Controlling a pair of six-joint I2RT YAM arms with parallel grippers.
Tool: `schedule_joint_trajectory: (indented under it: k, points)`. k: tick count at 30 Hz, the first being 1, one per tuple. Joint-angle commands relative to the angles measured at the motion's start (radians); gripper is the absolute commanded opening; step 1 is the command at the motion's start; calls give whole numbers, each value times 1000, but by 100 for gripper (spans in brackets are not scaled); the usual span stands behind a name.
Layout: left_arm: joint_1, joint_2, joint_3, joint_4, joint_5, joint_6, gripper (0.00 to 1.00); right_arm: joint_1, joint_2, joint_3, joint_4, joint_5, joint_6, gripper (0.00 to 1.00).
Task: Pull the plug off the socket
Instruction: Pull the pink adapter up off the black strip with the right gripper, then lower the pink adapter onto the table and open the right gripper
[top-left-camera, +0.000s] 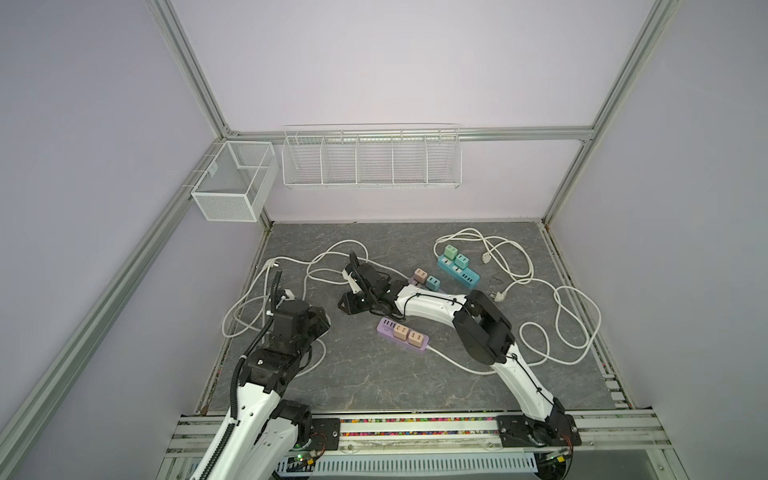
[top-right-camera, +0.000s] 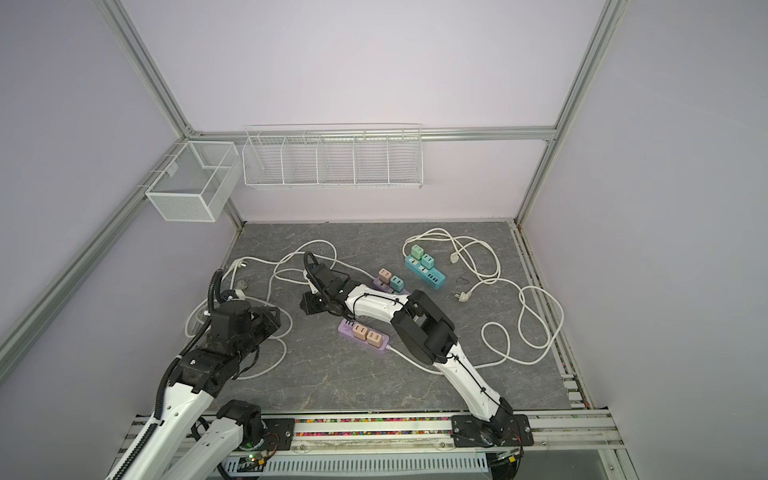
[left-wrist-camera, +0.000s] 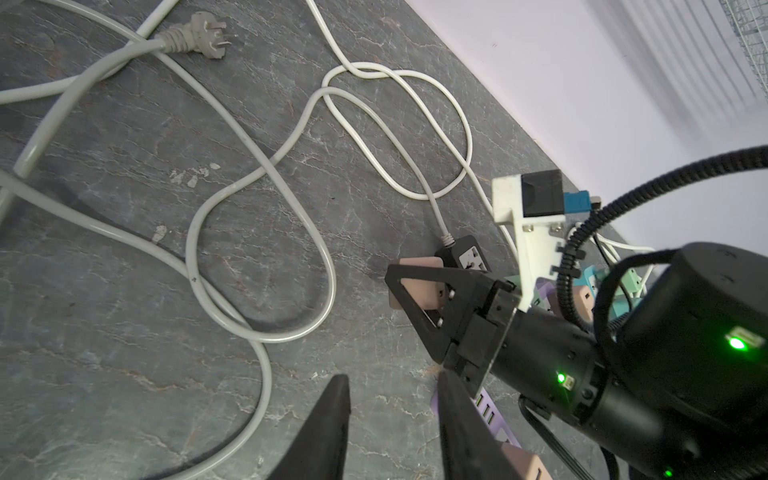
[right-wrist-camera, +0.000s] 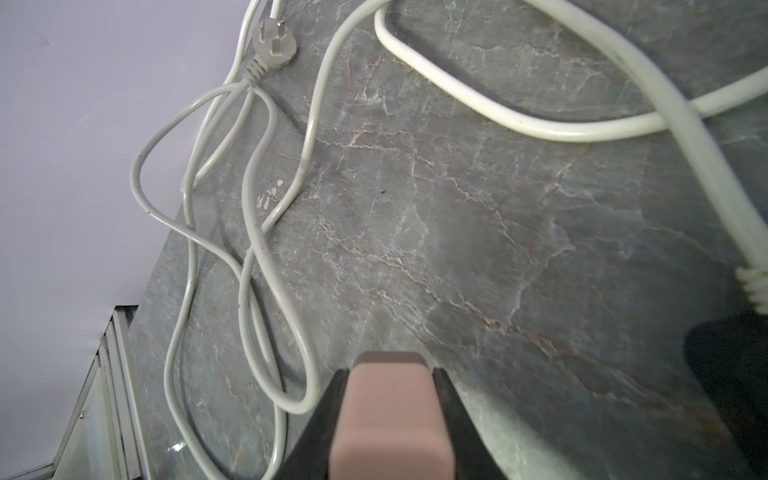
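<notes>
My right gripper is shut on a pink cube-shaped plug, held low over the grey marble table. The left wrist view shows that plug between the right gripper's black fingers, right beside a black socket whose holed face is bare. In the right wrist view the socket lies off to one side, apart from the plug. My left gripper is open over bare table, holding nothing. In both top views the right gripper is left of centre.
A purple power strip with two pink plugs lies under the right forearm. A teal strip with green plugs sits at the back right. White cables loop over the table, with a loose plug. Wire baskets hang on the back wall.
</notes>
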Motion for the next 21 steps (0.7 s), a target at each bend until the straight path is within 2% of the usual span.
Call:
schedule_joint_trajectory:
  k: [1,12,21]
  points:
    - [5,-21,-17,-50,-27,-4,38,18,28,44,19,20,8,24]
    - [5,-19,-26,-46,-34,-17,39,21,95,94,-3,8,-2,30]
    - [5,7,-6,-39,-30,-19,39,20,82,92,-47,25,-26,45]
